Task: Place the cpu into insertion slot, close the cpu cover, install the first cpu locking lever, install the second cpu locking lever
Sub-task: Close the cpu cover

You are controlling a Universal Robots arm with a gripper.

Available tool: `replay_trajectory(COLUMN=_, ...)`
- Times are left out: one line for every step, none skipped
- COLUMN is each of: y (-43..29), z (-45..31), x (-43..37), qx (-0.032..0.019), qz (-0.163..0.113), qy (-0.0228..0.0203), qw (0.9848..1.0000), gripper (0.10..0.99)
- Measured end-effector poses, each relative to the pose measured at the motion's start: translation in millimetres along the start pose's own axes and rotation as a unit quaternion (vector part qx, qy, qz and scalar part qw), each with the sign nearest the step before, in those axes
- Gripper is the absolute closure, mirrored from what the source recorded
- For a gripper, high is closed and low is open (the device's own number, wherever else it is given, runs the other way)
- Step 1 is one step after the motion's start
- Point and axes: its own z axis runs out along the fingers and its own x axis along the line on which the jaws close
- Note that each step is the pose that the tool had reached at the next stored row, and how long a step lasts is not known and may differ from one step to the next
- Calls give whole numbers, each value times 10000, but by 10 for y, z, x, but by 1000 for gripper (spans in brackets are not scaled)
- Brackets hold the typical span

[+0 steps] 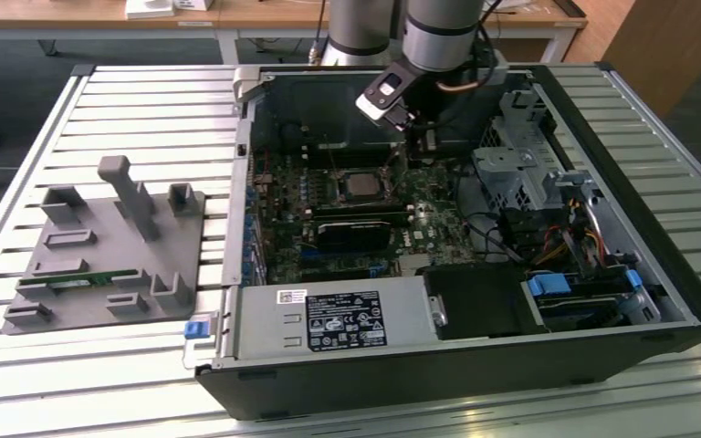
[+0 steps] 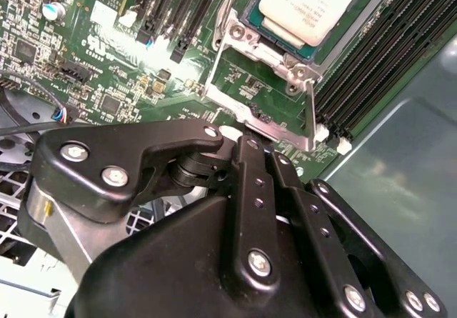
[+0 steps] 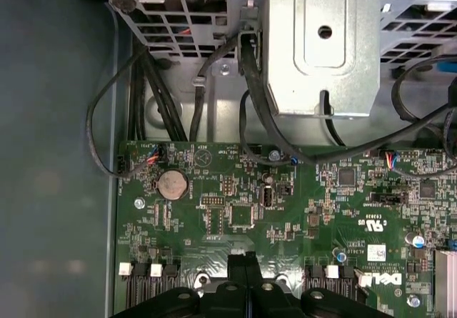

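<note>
claw: your black claw (image 2: 232,138) is closed, tips together with nothing seen between them. in the exterior view it hangs in the upper middle of the frame, inside the case. in the second wrist view its tips are just beside the cpu cover's free edge; you cannot tell if they touch.
cpu: the small flat square chip with a pale silver-grey metal top (image 2: 307,3) lies seated in the insertion slot.
insertion slot: the square socket with a silver metal rim (image 1: 337,186) sits near the centre of the exterior view, on the green motherboard (image 3: 235,211).
cpu cover: the thin silver square metal frame plate with a cut-out middle (image 2: 257,121) stands swung open, not down over the chip.
handling: judge the cover light, stiff and slick, turning only on its hinge; press its free edge, not the chip. the chip looks light and rigid but fragile; take it by its edges.
surroundings: the open black computer case (image 1: 448,374) rests on the slatted metal desk (image 1: 120,100).
</note>
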Motion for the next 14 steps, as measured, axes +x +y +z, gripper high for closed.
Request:
replay_trajectory(y=-7, z=0, x=0, qx=0, qz=0, qy=0, qw=10000, gripper=980)
replay_trajectory(y=-14, z=0, x=0, qx=0, qz=0, qy=0, qw=10000, gripper=980)
replay_trajectory(y=-20, z=-1, x=0, qx=0, qz=0, qy=0, qw=10000, gripper=980)
replay_trajectory(y=-25, z=0, x=0, qx=0, qz=0, qy=0, qw=10000, gripper=980)
replay_trajectory(y=-26, z=0, x=0, qx=0, qz=0, qy=0, qw=10000, gripper=980)
replay_trajectory(y=-27, z=0, x=0, qx=0, qz=0, qy=0, qw=10000, gripper=980)
replay_trajectory(y=-30, z=-1, x=0, qx=0, qz=0, qy=0, qw=10000, gripper=980)
replay_trajectory(y=-33, z=-1, x=0, qx=0, qz=0, qy=0, qw=10000, gripper=980)
replay_trajectory(y=-36, z=-1, x=0, qx=0, qz=0, qy=0, qw=10000, gripper=980)
replay_trajectory(y=-38, z=-1, x=0, qx=0, qz=0, qy=0, qw=10000, gripper=980)
replay_trajectory(y=-40, z=-1, x=0, qx=0, qz=0, qy=0, qw=10000, gripper=980)
replay_trajectory(y=-42, z=-1, x=0, qx=0, qz=0, qy=0, qw=10000, gripper=980)
replay_trajectory(y=-44, z=-1, x=0, qx=0, qz=0, qy=0, qw=10000, gripper=980)
replay_trajectory(y=-46, z=-1, x=0, qx=0, qz=0, qy=0, qw=10000, gripper=980)
